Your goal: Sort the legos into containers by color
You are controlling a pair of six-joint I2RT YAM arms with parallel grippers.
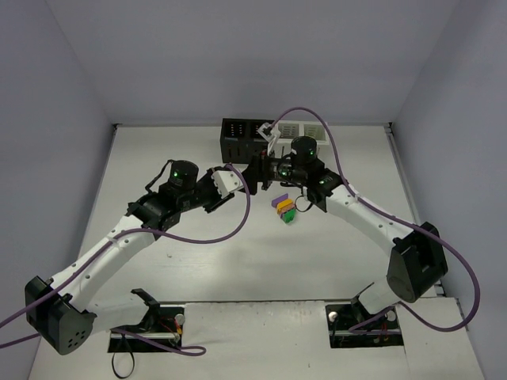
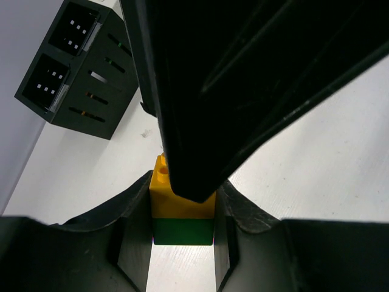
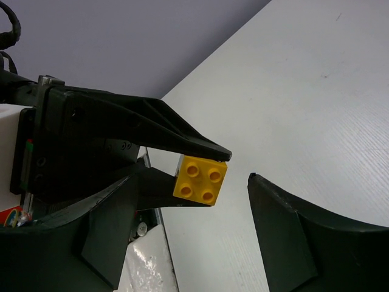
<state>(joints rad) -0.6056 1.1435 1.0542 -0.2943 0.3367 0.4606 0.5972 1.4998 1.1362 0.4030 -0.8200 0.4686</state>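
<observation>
Two joined bricks: a yellow brick (image 3: 200, 180) seated on a green brick (image 2: 182, 232), hanging between the two arms at about 6 o'clock of the containers (image 1: 238, 141) in the top view.
Left gripper (image 2: 182, 207): pressed together on the pair, one pad on each side wall. In its wrist view the pads seem to reach across the seam between yellow and green.
Right gripper (image 3: 196, 182): spread, with the studded yellow face between its jaws. The finger at 3 o'clock of the brick stands apart, bare table (image 3: 316, 91) showing in the gap. The opposite side is hidden behind the left gripper's fingers.
Loose legos (image 1: 283, 210): a small heap of purple, orange and green at 5 o'clock of the held pair.
Containers: black bins at 9 o'clock of the row, white ones at 3 o'clock.
Weight: judged very light, so no strain on either arm.
Stiffness: hard plastic with no give, so it should take a firm squeeze.
Surface: smooth and glossy, likely to twist out of a corner grip.
Joint: the studs probably resist a straight pull, and tilting should peel them apart.
Where to hold: flat opposite walls of the yellow brick alone, above the seam.
</observation>
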